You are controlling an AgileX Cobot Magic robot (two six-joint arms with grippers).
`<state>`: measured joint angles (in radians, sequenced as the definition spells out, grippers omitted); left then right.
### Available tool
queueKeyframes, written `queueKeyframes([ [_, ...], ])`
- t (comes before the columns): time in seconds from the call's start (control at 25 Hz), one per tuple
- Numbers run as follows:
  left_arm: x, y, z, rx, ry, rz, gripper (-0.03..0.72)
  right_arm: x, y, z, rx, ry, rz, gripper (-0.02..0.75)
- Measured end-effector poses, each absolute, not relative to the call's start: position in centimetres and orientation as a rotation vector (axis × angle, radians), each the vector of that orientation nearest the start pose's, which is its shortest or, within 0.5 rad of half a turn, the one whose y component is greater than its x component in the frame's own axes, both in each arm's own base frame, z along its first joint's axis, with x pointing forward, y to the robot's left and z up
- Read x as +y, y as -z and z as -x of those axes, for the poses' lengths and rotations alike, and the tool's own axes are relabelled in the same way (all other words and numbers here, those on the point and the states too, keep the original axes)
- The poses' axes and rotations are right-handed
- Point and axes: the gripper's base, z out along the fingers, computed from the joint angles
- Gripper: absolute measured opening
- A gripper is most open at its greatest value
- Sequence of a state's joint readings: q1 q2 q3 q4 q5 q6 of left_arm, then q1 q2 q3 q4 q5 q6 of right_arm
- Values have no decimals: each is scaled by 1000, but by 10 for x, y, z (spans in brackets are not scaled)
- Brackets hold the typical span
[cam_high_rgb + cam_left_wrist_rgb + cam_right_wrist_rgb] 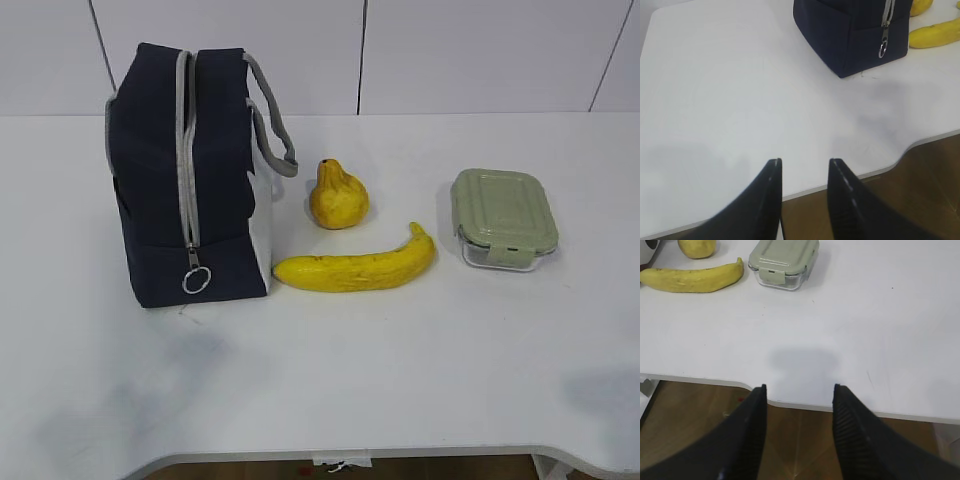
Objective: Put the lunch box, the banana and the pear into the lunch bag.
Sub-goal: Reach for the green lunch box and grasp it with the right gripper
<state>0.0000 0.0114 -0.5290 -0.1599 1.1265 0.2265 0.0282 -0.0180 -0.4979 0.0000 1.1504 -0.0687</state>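
Observation:
The navy lunch bag (190,175) stands upright at the left of the table, zipper open, ring pull (197,280) hanging low. To its right sits the yellow pear (338,197), and in front of that lies the banana (356,267). The green-lidded lunch box (501,216) rests farther right. My left gripper (805,162) hovers open and empty over the table's near edge, well short of the bag (852,32). Over the same edge my right gripper (800,387) is open and empty, the lunch box (784,262) and banana (692,278) far ahead. Neither gripper shows in the exterior view.
The white table (400,380) has a curved cut-out in its front edge (340,458), with brown floor below. A white panelled wall (450,50) stands behind the table. Grey rope handles (272,120) droop from the bag toward the pear.

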Motion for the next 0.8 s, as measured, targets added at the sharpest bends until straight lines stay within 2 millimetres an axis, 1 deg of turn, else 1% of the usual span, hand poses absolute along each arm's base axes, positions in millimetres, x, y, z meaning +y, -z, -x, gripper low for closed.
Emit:
queueKeyframes([
  [0.8,-13,-281,10,2067,55,-251,241,0,-269,11,2116,24,103,335],
])
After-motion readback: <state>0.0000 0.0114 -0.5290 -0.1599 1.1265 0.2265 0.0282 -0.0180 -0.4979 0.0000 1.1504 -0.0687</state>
